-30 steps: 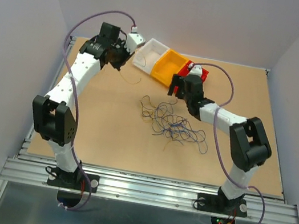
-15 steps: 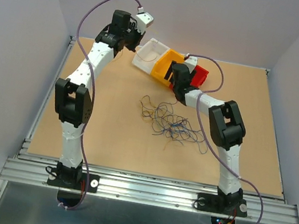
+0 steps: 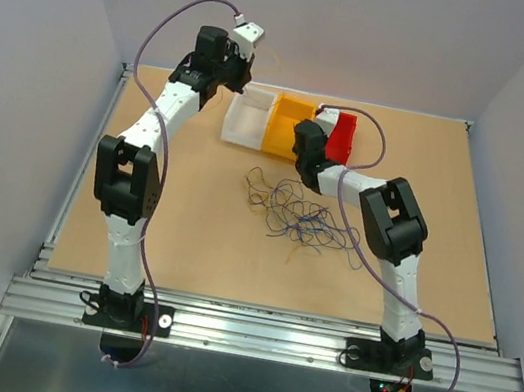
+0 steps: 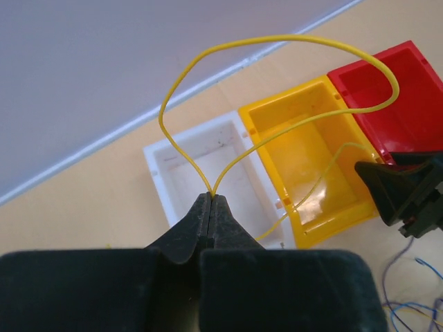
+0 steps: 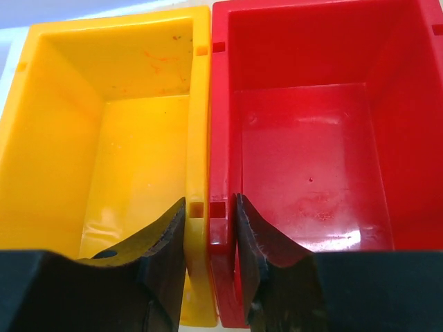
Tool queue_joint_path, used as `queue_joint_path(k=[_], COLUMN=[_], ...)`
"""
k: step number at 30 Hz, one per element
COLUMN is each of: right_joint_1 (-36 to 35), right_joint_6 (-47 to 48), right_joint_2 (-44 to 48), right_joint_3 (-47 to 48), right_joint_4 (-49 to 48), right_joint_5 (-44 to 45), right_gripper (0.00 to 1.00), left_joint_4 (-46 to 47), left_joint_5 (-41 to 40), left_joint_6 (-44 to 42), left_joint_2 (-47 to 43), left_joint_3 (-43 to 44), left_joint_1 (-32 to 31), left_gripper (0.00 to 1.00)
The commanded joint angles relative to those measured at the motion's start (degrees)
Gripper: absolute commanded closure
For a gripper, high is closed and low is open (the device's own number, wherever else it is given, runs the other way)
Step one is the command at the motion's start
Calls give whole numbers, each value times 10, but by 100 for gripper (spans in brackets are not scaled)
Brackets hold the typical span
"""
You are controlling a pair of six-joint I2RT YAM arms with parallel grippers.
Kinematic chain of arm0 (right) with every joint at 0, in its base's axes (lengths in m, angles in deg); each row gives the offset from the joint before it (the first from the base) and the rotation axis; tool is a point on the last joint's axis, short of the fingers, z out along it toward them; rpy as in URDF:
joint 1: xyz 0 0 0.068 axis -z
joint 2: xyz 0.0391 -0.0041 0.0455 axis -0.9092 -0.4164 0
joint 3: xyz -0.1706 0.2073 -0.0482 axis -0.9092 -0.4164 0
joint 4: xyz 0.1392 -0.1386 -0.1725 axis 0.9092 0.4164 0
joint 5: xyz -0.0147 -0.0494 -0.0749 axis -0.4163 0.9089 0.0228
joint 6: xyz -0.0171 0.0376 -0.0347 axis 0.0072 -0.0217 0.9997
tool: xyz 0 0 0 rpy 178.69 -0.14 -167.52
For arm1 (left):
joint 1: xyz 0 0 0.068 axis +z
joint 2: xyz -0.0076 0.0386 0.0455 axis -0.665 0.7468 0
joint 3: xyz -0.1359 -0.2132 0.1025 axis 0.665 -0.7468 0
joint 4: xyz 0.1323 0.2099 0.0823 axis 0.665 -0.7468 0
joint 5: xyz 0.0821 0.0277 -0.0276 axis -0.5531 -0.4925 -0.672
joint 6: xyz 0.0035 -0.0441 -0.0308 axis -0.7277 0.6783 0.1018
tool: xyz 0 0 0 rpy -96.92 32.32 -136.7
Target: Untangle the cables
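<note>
The cables [image 3: 300, 213] lie as a loose tangle of thin blue and dark strands mid-table. One yellow cable [image 4: 277, 38] loops up from my left gripper [image 4: 210, 196], which is shut on it above the white bin [image 4: 159, 155]; the strand's free end trails over the yellow bin [image 4: 284, 97]. In the top view the left gripper [image 3: 235, 49] is raised at the back left. My right gripper [image 5: 211, 207] straddles the joined walls of the yellow bin [image 5: 138, 138] and red bin [image 5: 311, 138], one finger in each, pressed against the walls.
White [image 3: 245, 122], yellow [image 3: 284, 129] and red [image 3: 341, 137] bins stand in a row at the table's back. The right gripper [image 3: 315, 134] sits over them. Grey walls close in left, right and behind. Blue strands [image 4: 408, 304] show below the bins.
The right jaws have narrowed onto the yellow and red bins' walls, and the row of bins has swung from slanted to straight. The left arm moved level with the yellow cable.
</note>
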Motion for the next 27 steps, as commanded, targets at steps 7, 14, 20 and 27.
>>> queue_joint_path(k=[7,14,20,27], right_joint_1=[-76,-104,-106,-106], right_joint_6=[-25,-48,-55,-59], right_joint_2=[90,125,139,139], right_joint_3=[-141,-201,-226,-233], right_joint_4=[-71,-90,-111,-123], right_joint_5=[19,41,52,56], right_gripper=[71,71,71,71], left_joint_4=[190,375,378,370], left_joint_5=[55,-4,-121,-264], left_joint_6=[146,272,366,360], left_joint_2=[-212,-308,-275,-246], left_joint_3=[-268,-454,-458,-481], left_joint_1=[15,24,23,-4], left_gripper=[100,100,100,100])
